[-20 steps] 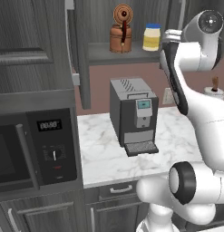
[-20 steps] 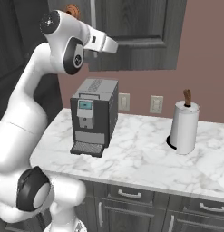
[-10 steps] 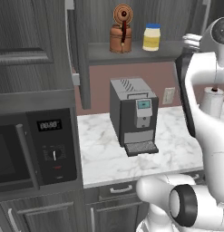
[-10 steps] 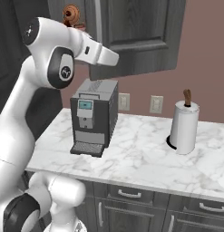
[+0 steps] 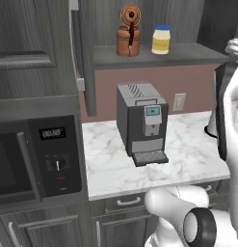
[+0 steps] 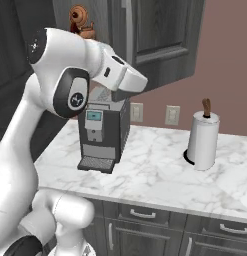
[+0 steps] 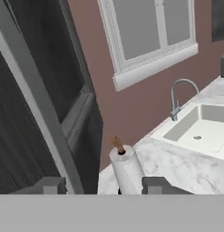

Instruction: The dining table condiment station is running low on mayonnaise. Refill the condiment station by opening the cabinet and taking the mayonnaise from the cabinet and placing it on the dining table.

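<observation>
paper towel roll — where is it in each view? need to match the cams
Left base view: at the right edge, on the marble counter behind the robot's white arm; just a sliver of the paper towel roll peeks out.
Right base view: right of centre, upright on the counter, right of the coffee machine.
Hand view: bottom centre, beside the cabinet door's silver handle.
Shared landmark: the marble counter.
</observation>
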Motion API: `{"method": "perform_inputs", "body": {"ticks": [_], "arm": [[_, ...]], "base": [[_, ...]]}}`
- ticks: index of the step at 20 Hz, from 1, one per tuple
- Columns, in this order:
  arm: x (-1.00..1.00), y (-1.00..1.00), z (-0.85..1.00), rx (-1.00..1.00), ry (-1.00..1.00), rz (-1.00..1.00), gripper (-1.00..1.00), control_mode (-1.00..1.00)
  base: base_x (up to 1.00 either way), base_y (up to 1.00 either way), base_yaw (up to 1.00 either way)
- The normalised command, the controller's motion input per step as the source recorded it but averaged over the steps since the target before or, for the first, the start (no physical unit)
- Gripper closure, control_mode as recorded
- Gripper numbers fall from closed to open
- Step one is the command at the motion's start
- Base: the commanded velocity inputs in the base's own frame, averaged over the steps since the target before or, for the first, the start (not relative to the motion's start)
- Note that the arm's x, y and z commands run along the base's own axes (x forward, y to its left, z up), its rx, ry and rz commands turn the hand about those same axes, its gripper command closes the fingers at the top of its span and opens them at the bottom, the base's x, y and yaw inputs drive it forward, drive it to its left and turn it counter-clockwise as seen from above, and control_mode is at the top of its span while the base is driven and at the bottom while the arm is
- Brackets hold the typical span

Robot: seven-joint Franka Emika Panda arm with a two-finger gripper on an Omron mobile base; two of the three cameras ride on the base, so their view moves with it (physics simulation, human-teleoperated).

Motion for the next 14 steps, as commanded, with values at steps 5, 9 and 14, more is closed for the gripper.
{"method": "perform_inputs", "body": {"ticks": [5,9,14], "arm": [[-1.00,0.59,0.36,0.18,-0.02,-0.01,-1.00,-1.00],[-1.00,1.00,0.15,0.16,0.00,0.00,-1.00,-1.00],[-0.21,1.00,-0.01,0.02,0.00,-0.12,-1.00,-1.00]], "base": [[0.00,0.00,0.00],[0.00,0.00,0.00],[0.00,0.00,0.00]]}}
